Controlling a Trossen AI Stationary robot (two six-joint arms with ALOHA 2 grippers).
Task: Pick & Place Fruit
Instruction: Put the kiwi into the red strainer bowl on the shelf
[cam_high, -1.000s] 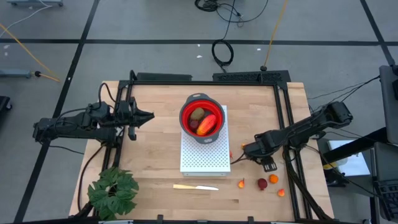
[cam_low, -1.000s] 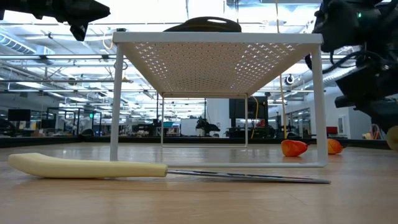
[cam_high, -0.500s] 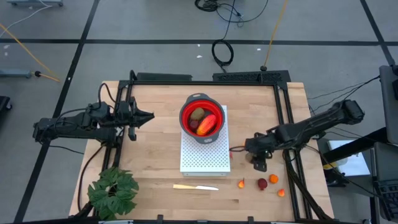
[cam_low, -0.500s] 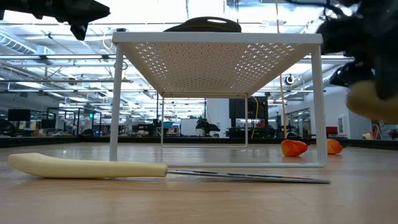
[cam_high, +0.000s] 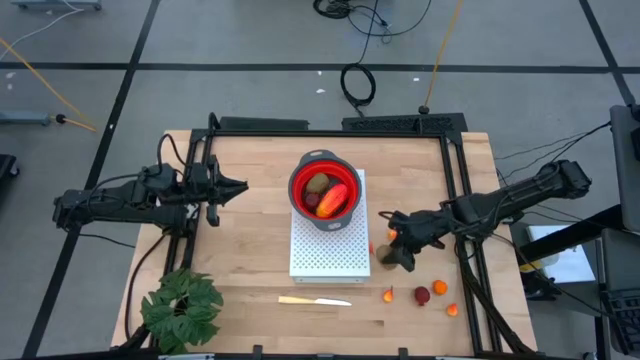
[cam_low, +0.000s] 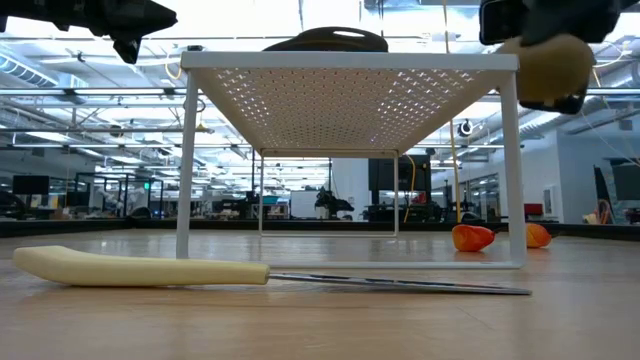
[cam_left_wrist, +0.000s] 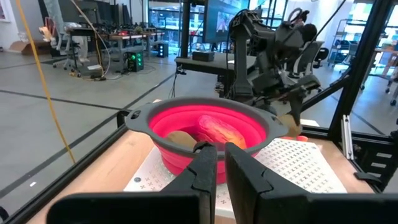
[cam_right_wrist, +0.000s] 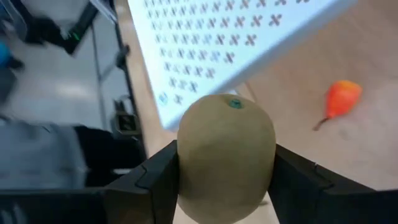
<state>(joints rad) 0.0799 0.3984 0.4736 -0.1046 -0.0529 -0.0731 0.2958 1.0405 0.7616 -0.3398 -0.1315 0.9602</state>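
My right gripper (cam_high: 393, 252) is shut on an olive-brown oval fruit (cam_right_wrist: 226, 157) just off the right side of the white perforated rack (cam_high: 330, 250). In the low view the fruit (cam_low: 545, 70) hangs level with the rack's top. A red bowl (cam_high: 322, 190) stands on the rack and holds a red-orange oblong (cam_high: 336, 200), an olive-brown oval (cam_high: 317, 183) and a dark red ball (cam_high: 311, 201). A dark red ball (cam_high: 422, 295) and orange bits (cam_high: 389, 294) lie on the table at the near right. My left gripper (cam_high: 238, 187) is shut and empty, left of the bowl. My right gripper pinches the oval fruit by its two long sides (cam_right_wrist: 186, 168) between its two fingers (cam_right_wrist: 155, 180). The fruit's end with a small green dot (cam_right_wrist: 235, 103) points away from the wrist. The fruit is lifted clear of the table.
A pale yellow knife (cam_high: 315, 300) lies near the front edge, in front of the rack. A green leafy plant (cam_high: 182, 308) sits at the near left corner. Black frame rails run along the table's left, right and far edges.
My right gripper has risen from the table with the olive-brown oval and gone toward the table's left edge, up to the rack's right side. The fruit has gone from near table height to the height of the rack's top.
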